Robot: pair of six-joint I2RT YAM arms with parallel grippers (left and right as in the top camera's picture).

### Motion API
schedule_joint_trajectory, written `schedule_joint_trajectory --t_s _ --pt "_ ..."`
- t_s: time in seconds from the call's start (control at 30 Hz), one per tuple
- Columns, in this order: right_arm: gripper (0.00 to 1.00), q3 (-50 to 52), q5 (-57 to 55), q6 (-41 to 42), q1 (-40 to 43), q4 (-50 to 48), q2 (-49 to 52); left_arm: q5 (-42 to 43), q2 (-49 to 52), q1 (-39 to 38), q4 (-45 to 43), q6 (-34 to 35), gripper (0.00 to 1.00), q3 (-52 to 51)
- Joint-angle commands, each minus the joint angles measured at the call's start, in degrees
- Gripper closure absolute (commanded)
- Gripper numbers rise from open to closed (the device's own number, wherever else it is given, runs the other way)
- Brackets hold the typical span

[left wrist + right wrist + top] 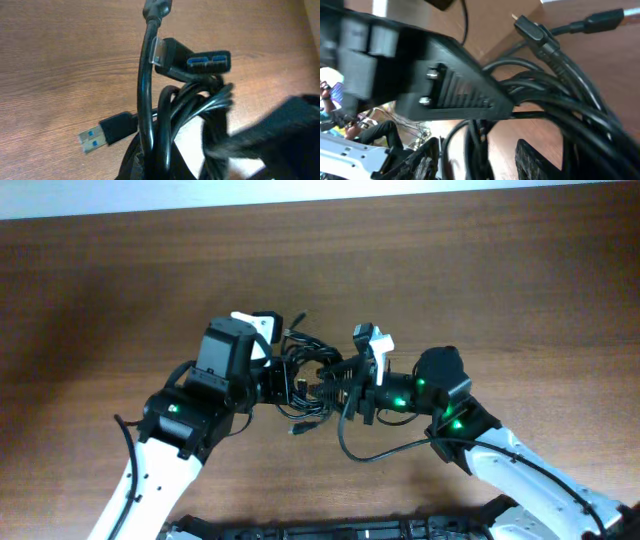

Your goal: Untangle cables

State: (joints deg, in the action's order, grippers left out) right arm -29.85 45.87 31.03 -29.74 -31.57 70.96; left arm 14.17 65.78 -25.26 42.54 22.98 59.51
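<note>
The cables [305,375] form one black tangle in mid-table, between my two grippers. My left gripper [278,383] comes in from the left and is shut on a bundle of strands [150,100], which rises from its jaws [155,167]. A blue-tongued USB plug [92,139] and a black plug with two blue slots [207,62] stick out of that bundle. My right gripper [338,387] meets the tangle from the right. In the right wrist view its fingers [427,160] stand apart, open, with a few strands [480,145] hanging loosely between them. A flat plug [530,27] shows at the top.
The brown wooden table [500,260] lies all round the tangle. A thicker black wire [385,450] loops off the right arm toward the front edge. The left gripper's black body [420,75] fills the upper left of the right wrist view, close to my right fingers.
</note>
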Motion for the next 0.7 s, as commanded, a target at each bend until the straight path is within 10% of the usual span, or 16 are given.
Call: schedule_joint_trajectory --t_s 0.0,0.13,0.27,0.4,0.5,0.67 --pt "0.52 -0.4 -2.2 -0.6 -0.3 0.2 3.5 3.9 -0.4 -1.9 -2.1 -0.7 1.00 0.5" --pt "0.63 -0.4 -1.2 -0.6 -1.1 0.2 5.2 4.1 -0.4 -2.1 -3.1 0.1 1.00 0.5" --pt "0.96 -0.4 -3.1 -0.6 -2.1 -0.3 5.2 5.0 -0.4 -2.1 -3.1 0.1 1.00 0.5" --pt "0.96 -0.4 -11.3 1.2 -2.1 3.4 5.3 7.6 -0.4 -2.1 -4.9 0.1 1.00 0.5" --pt "0.89 -0.4 -16.9 2.9 -2.1 9.0 5.3 12.1 -0.5 -2.1 -7.0 0.1 1.00 0.5" --pt "0.43 -0.4 -13.7 7.1 0.5 8.2 4.4 12.4 -0.5 -2.1 -8.9 0.1 1.00 0.5"
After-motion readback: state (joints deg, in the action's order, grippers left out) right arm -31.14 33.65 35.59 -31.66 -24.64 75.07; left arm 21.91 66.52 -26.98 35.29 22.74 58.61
